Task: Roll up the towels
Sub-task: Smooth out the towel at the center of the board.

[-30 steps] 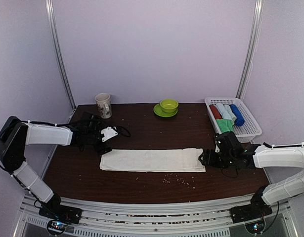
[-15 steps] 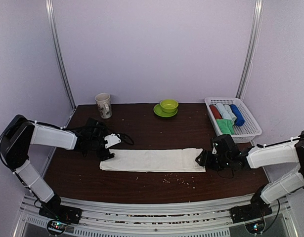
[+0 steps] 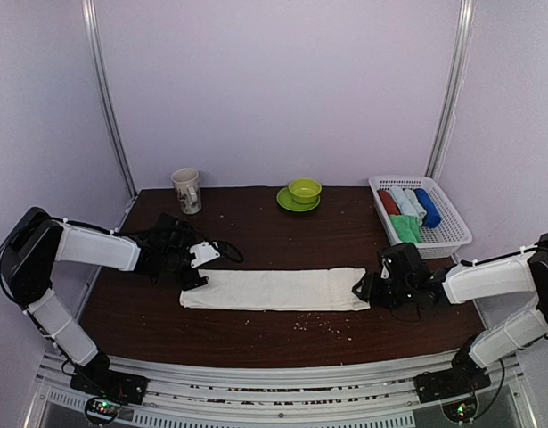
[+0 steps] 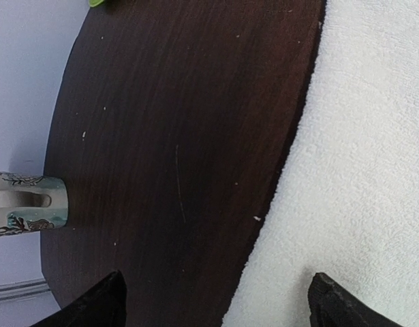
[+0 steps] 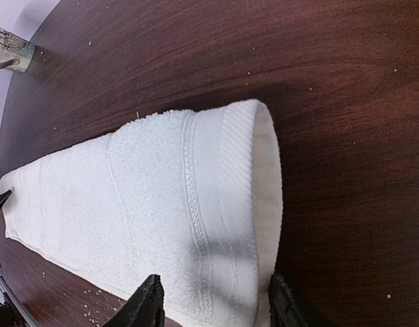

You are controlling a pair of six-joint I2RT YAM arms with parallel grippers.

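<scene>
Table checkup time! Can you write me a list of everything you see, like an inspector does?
Surface: dark wooden table, scattered crumbs near the front.
Job's things: cream-white towel laid out as a long strip; green towel in the basket.
Clutter: mug, green bowl on a saucer, four towel rolls in the basket.
Grippers: left gripper open at the strip's left end; right gripper jaws apart over its right end.
Cables: black cable looping by the left wrist.
Surroundings: pale purple walls, metal posts.

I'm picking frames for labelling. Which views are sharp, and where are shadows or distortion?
Top view: evenly lit, slightly soft, white towel clearly outlined. Left wrist view: towel weave sharp, table edge bowed by the lens. Right wrist view: towel end sharp, with a grey shadow across it near the bottom.
</scene>
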